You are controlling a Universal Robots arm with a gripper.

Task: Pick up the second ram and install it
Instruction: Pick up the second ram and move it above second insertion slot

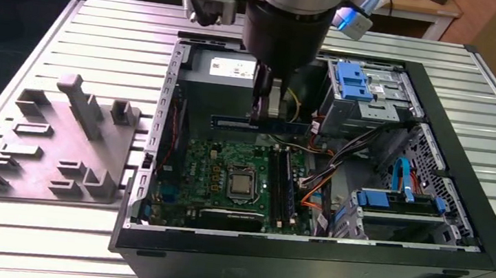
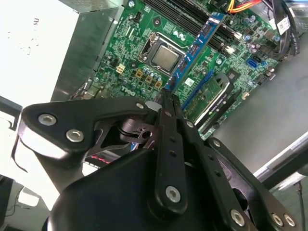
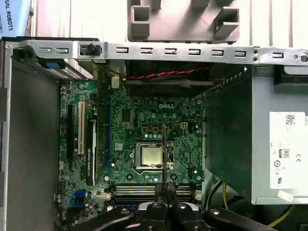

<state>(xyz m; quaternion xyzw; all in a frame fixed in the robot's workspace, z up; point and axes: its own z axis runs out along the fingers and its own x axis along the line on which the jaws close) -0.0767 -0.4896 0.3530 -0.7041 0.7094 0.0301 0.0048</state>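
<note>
Hanging over the open computer case (image 1: pixel 309 259), the claw (image 1: pixel 264 116) is clamped on the memory stick (image 1: pixel 230 121) near its middle, holding it clear above the green board (image 1: pixel 217 167). The stick's long axis runs left to right across the exterior view. The black sockets (image 1: pixel 286 184) beneath run crosswise to it, lower and slightly toward the exterior view's right.

Exterior view looks steeply down at the open computer case (image 1: pixel 310 256) on a table (image 1: pixel 34 241). Both wrist views, closer, look past the gripper (image 2: pixel 162 98) at its motherboard (image 3: pixel 139 120).
</note>
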